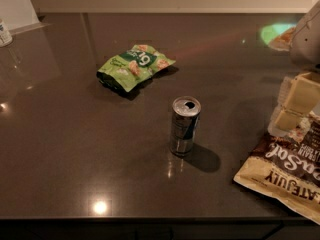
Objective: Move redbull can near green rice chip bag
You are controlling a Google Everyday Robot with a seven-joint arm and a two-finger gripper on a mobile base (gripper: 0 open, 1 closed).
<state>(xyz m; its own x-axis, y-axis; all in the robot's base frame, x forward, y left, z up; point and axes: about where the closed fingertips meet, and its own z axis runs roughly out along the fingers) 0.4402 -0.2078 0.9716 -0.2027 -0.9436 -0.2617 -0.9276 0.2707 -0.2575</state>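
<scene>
From my station, I see the gripper (296, 100) at the right edge of the view, above the tabletop (75, 149). It is blocky cream-coloured plastic, made of squarish segments with darker seams between them. The lower block is smaller than the upper one. Above it is the arm (306, 36), a rounded pale grey shell, smooth and matte, cut off by the frame.

gripper (295, 101) cut off at right edge, tan bag (287, 174) partly cropped

Silver, dark-blue redbull can (184, 126); green rice chip bag (134, 66); cream tool (294, 103), right edge.
</scene>
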